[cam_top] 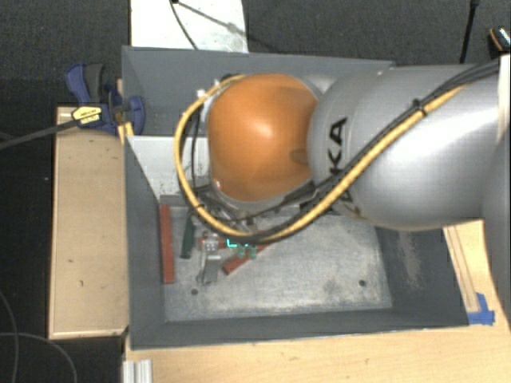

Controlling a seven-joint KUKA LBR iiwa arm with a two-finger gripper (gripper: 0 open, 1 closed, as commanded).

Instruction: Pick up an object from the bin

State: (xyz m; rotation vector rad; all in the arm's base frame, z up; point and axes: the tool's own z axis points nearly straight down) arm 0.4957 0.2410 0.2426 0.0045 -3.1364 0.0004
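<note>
Progress looks early: the tool (210, 258), wide or narrow I cannot tell, sits low at the left of the bin (319, 319) beside a small red piece (235, 266), a dark green stick (187, 238) and a long red-brown bar (167, 242), nothing visibly lifted.

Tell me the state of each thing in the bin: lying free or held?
Long red bar: lies flat along the left wall, free.
Dark green piece: lies beside the bar, free.
Small red piece: lies on the floor by the gripper.
Gripper: low in the bin, under the orange cover.
</note>
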